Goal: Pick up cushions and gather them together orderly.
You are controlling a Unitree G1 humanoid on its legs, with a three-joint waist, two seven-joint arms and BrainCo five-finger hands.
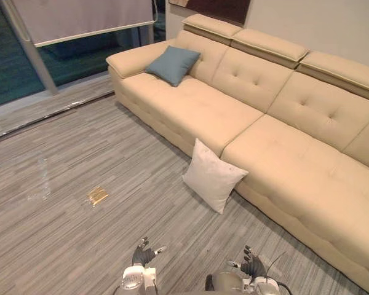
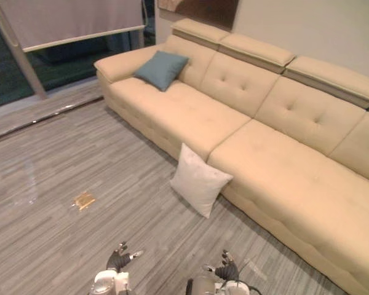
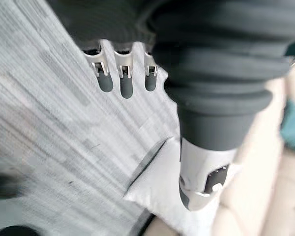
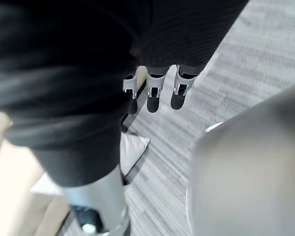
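Two cushions in play.

Left eye view: white square fabric cushion (image 1: 213,175) stands on edge on the grey striped carpet floor (image 1: 80,153), leaning against the front of the cream tufted leather sofa (image 1: 307,184). It is off the seat, so I judge it the one to lift. Blue-grey square fabric cushion (image 1: 173,64) rests on the seat at the sofa's left end, propped on the backrest; likely the gathering spot. Left hand (image 1: 146,254) and right hand (image 1: 252,265) sit low in front, well apart from both cushions.

Right eye view: same layout. Small brass floor plate (image 2: 83,200) lies flat on the carpet, off to the left of the white cushion.

Left wrist view: fingers (image 3: 126,81) straight, thumb out, nothing held; white cushion visible beyond the thumb.

Right wrist view: fingers (image 4: 155,98) appear straight, though partly hidden by the cover; hand empty.

Task not yet begun, by my reading.
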